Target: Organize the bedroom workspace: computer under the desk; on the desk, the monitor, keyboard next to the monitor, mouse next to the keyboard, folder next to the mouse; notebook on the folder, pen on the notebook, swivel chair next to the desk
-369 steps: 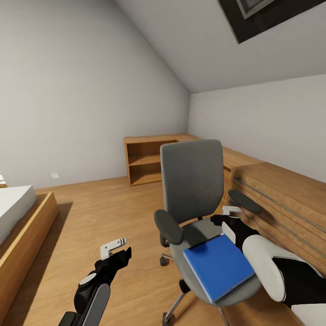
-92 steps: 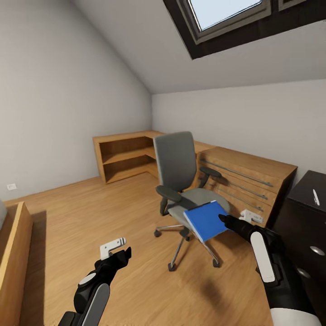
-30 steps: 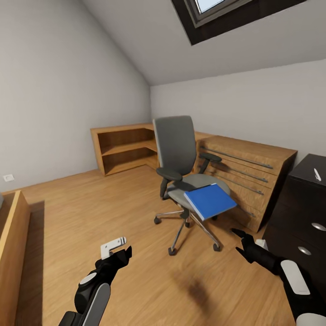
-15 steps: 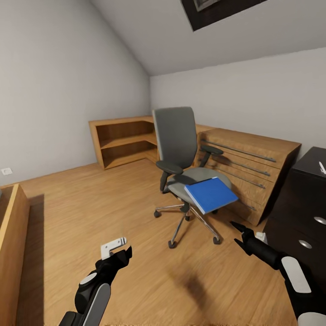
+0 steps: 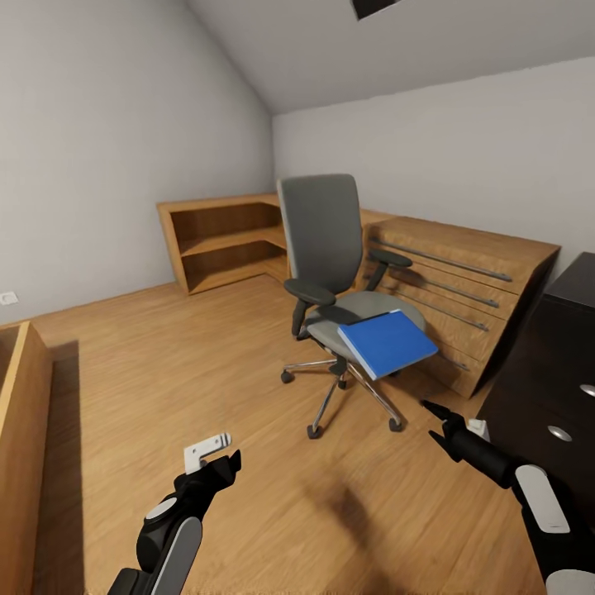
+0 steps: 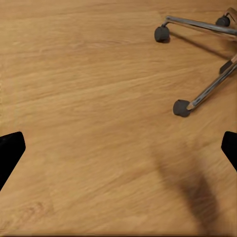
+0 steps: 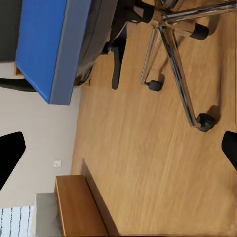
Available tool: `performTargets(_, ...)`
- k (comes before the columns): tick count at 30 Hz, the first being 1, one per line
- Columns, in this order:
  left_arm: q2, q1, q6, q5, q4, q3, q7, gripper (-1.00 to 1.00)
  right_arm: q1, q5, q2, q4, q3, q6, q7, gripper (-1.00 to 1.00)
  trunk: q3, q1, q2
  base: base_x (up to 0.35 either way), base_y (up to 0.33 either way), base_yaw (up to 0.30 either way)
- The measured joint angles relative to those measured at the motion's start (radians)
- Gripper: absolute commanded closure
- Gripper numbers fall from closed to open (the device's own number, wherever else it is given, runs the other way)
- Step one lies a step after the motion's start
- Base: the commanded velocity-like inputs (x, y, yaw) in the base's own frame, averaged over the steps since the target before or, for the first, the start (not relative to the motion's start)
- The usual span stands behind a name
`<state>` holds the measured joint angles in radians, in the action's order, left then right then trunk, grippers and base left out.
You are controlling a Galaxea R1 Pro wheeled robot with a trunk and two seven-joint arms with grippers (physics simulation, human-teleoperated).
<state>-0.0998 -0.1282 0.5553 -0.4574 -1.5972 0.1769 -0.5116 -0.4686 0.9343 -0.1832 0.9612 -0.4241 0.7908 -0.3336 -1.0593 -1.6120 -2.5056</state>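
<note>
Folder (image 5: pixel 387 343) lying on chair (image 5: pixel 330 264) seat, front corner overhanging, ahead of and above right gripper (image 5: pixel 436 421). Both grippers spread and empty, left gripper (image 5: pixel 216 459) low over floor (image 5: pixel 165 380). Risk: nudging the castered chair, tipping folder off the seat.

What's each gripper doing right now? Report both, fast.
Left gripper: open, holding nothing, above bare floor.
Right gripper: open, empty, short of the folder on the swivel chair.
</note>
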Motion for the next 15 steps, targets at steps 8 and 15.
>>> performTargets(8, 0.0, 0.0, 0.0, 0.0, 0.0, 0.0, 0.0, -1.0, 0.0, -0.011, 0.001, 0.001, 0.011, -0.004, -0.001, -1.0, -0.031, -0.004, -0.002, 0.0, 0.0, 0.0)
performTargets(15, 0.0, 0.0, 0.0, 0.0, 0.0, 0.0, 0.0, -1.0, 0.0, -0.01, 0.0, 0.023, 0.012, -0.003, -0.032, -1.0, -0.043, -0.005, -0.003, 0.0, 0.0, 0.0)
